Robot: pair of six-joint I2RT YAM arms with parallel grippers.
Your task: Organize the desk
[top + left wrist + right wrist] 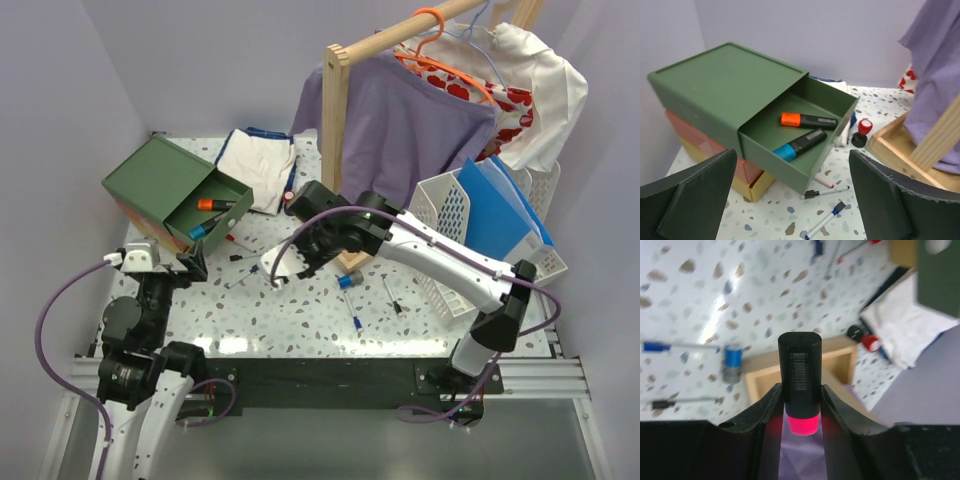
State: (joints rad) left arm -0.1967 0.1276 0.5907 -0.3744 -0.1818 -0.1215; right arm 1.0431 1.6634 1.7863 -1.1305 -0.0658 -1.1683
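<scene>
Black highlighter with pink tip [800, 357] pinched near its end by right end effector [800, 390], speckled white terrazzo worktop [690, 300] below; could pivot loose. Left end effector [792, 151] spread, green drawer box [725, 85] ahead.

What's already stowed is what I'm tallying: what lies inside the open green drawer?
Two markers lie on the floor of the green drawer: an orange-capped marker and a blue-capped marker. The drawer's rear, under the green casing, is covered, so anything there is hidden.

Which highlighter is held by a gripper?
The pink-tipped highlighter, clamped in the right gripper; the orange highlighter and blue highlighter lie in the open green drawer.
</scene>
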